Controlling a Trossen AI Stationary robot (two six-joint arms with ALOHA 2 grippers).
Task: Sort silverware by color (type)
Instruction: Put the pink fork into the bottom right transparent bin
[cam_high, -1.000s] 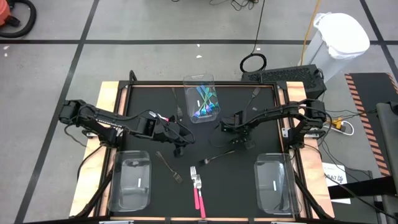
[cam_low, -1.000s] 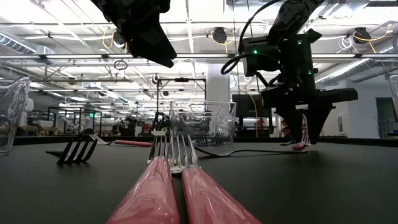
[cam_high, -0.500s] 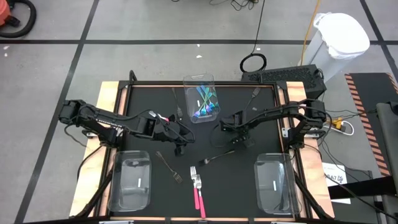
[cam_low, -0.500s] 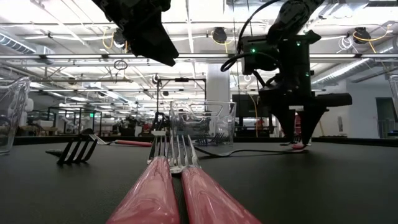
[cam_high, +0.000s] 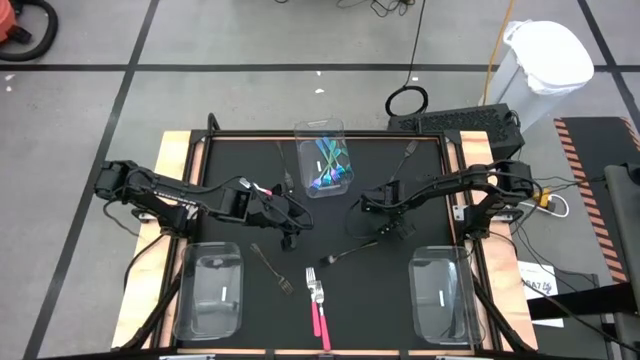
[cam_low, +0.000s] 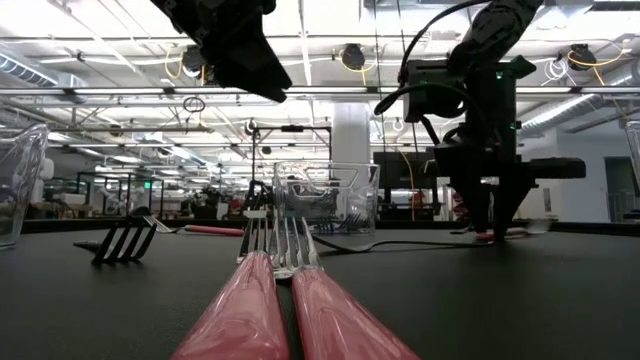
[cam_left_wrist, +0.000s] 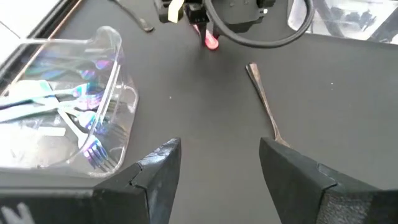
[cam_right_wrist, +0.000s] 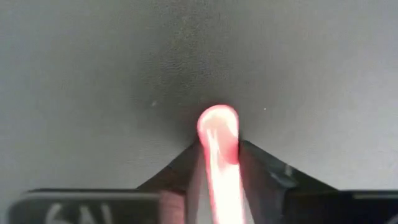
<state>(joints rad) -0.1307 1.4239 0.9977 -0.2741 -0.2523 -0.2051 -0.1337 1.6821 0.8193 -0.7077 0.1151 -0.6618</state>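
Pink-handled utensil now pinched between the right gripper fingers, right of frame centre in the high view; a second ago the jaws stood wider and sat slightly further left. Left gripper unchanged, spread, holding nothing, left of centre. Two pink forks remain at bottom centre, dark fork to their left.

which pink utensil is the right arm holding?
The lone pink-handled one, pinched in the right pincer right of the center bin. The other two pink forks lie side by side, untouched, at the table's front edge.
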